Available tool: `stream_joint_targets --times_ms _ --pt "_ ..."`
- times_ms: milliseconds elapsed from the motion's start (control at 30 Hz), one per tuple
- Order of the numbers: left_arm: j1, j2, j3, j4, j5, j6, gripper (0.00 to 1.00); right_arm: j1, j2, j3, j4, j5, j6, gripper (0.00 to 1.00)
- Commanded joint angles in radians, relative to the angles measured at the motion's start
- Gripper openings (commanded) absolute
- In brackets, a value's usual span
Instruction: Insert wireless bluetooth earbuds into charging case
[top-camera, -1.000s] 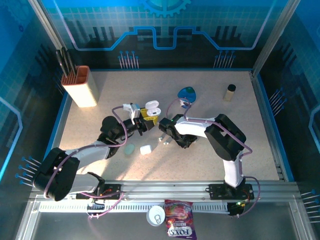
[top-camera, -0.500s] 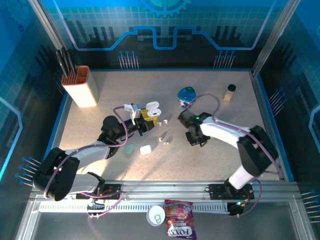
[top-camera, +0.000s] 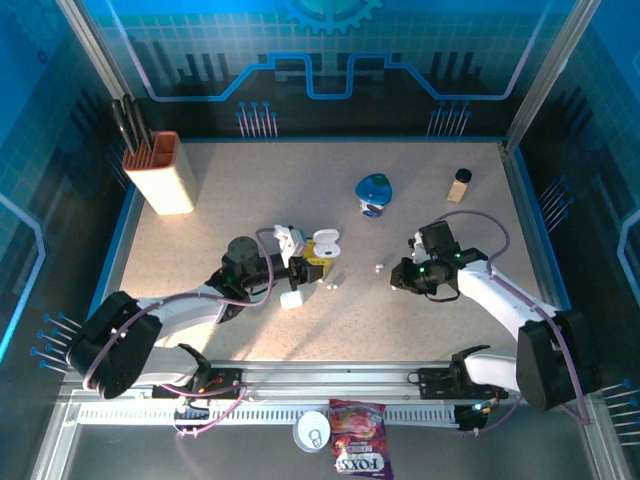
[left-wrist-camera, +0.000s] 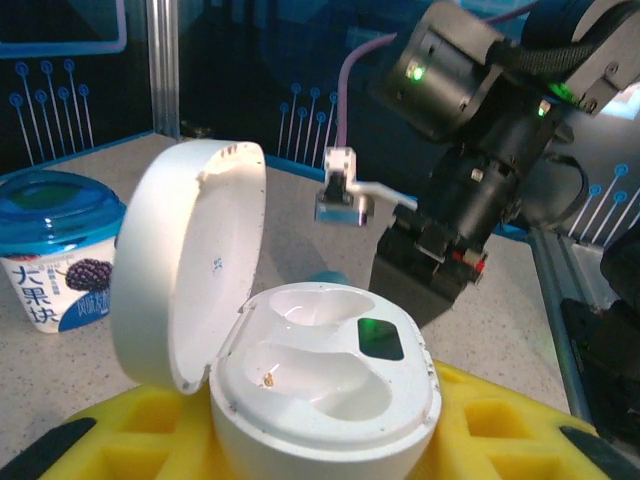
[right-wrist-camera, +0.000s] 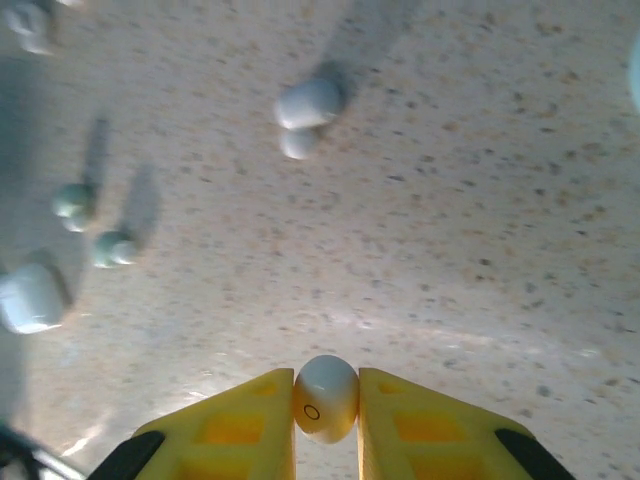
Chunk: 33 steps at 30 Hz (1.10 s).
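One earbud (right-wrist-camera: 325, 398) pinched, right arm (top-camera: 497, 297) bent

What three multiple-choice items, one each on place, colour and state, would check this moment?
1. The knife block stands: A) at the far left; B) at the near right; C) in the centre.
2. The lid of the yogurt cup is: A) red; B) blue; C) yellow.
3. The charging case in the left pincer is: A) shut; B) open, holding two earbuds; C) open, both wells empty.
Answers: 1 A, the top view shows it by the far left wall; 2 B, the lid is blue in the top and left wrist views; 3 C, the lid stands open over bare wells.
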Motion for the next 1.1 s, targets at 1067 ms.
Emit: stream_joint_targets --times_ms 1067 --pt "-0.037 0.137 0.035 0.145 0.325 0.102 0.37 0.287 -0.159 0.205 0.139 -0.327 -0.341 0.18"
